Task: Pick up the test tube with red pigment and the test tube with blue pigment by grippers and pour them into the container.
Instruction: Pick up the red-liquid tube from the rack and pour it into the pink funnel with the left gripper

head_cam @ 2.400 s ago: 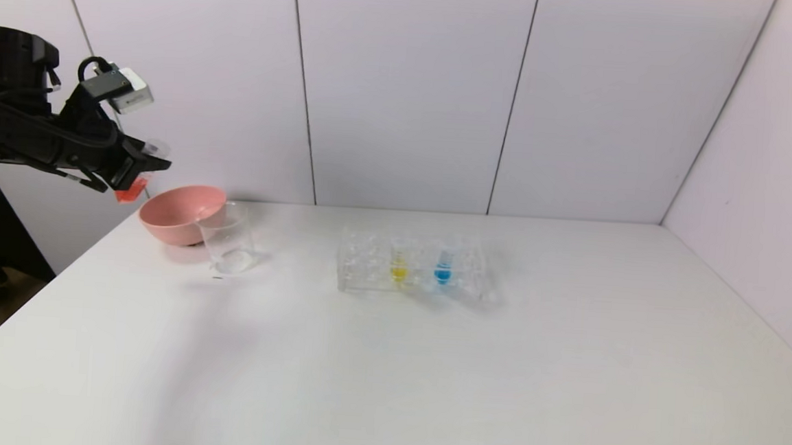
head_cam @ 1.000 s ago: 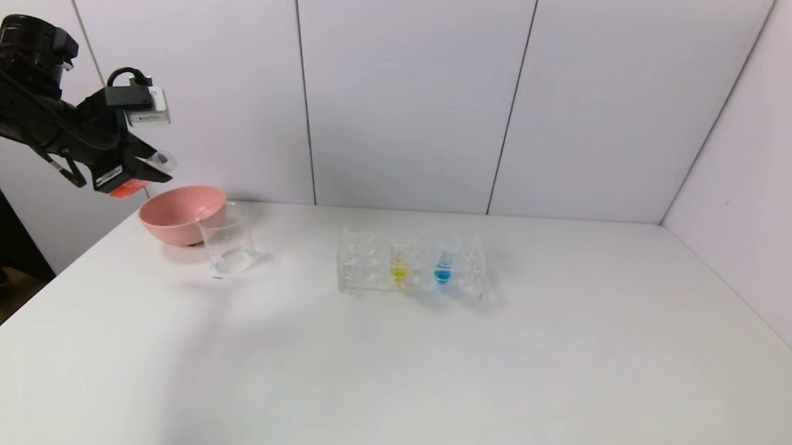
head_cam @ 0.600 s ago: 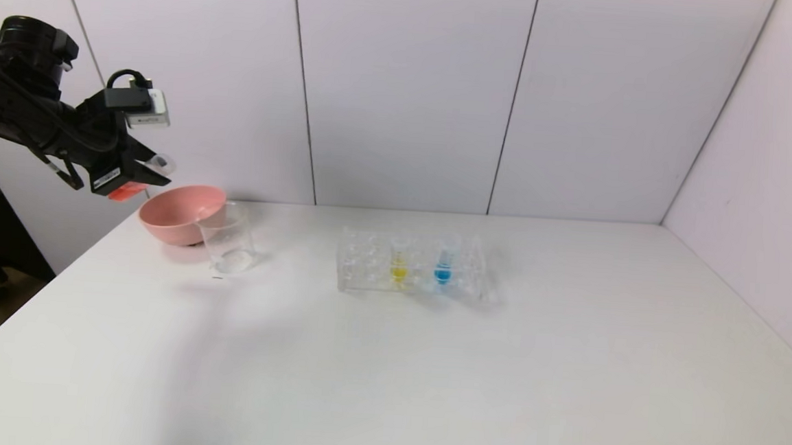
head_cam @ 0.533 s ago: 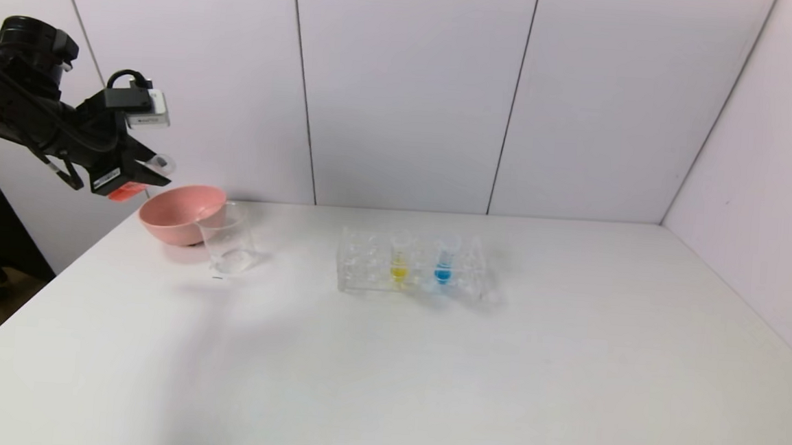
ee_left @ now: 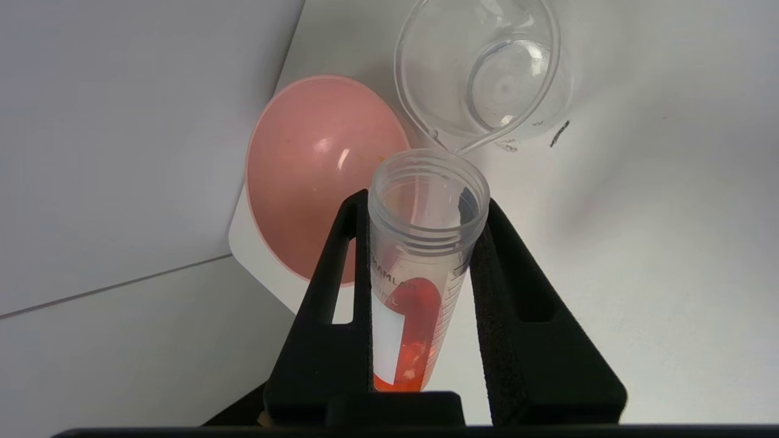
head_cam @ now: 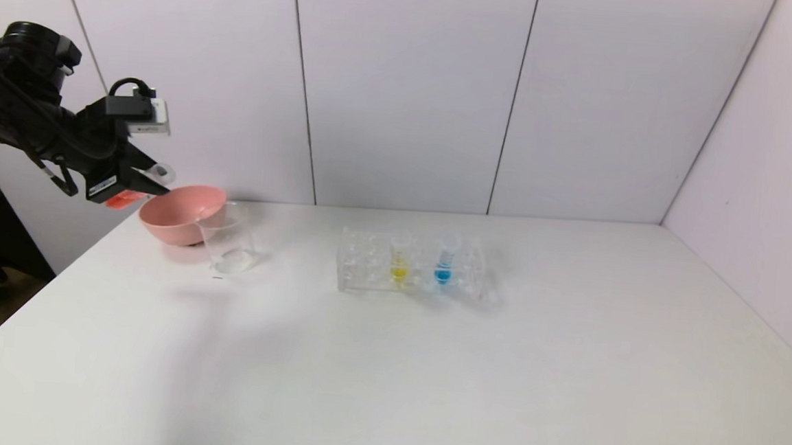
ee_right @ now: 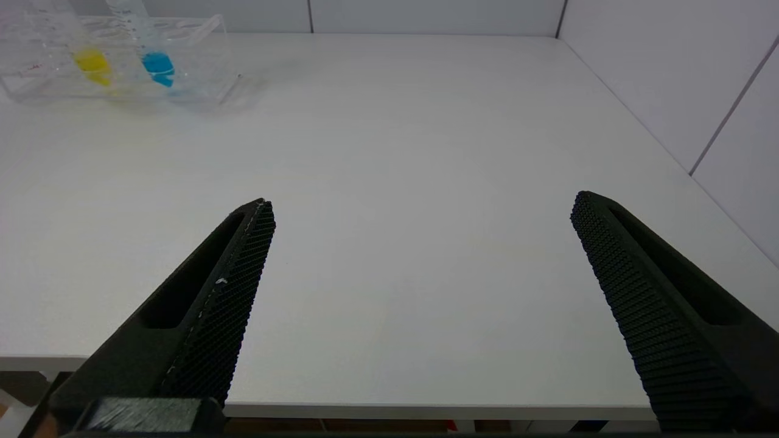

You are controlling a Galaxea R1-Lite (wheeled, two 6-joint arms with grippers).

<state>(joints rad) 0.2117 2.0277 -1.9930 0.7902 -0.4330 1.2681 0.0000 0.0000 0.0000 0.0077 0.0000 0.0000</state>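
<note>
At the near edge of the counter (ee_right: 389, 182) our right gripper (ee_right: 423, 210) hangs low, seen only in the right wrist view, where its two black ribbed fingers (ee_right: 231, 286) stand wide apart with nothing between them. Beyond them the white surface runs bare to the upper left of that frame.

Farther in, near the middle of the head view, we see the clear tube rack (head_cam: 414, 265). The test tube with blue pigment (head_cam: 444, 260) stands upright in it, just right of the yellow-liquid tube (head_cam: 399, 258); both tubes show again at the upper left of the right wrist view.

To the left of the rack, well apart from it, stands the container (head_cam: 228, 238), a clear beaker. The pink bowl (head_cam: 178, 213) sits just behind and to the left of it, touching or nearly so.

At the far left of the head view, above the bowl's left rim, our left gripper (head_cam: 138, 183) is raised in the air, its fingers (ee_left: 517, 316) clamped on the test tube with red pigment (ee_left: 414, 267). The tube lies tilted, its open mouth toward the bowl and beaker, its orange-red liquid pooled at the rounded end back by the palm. In the left wrist view the mouth sits over the gap where bowl and beaker meet.
</note>
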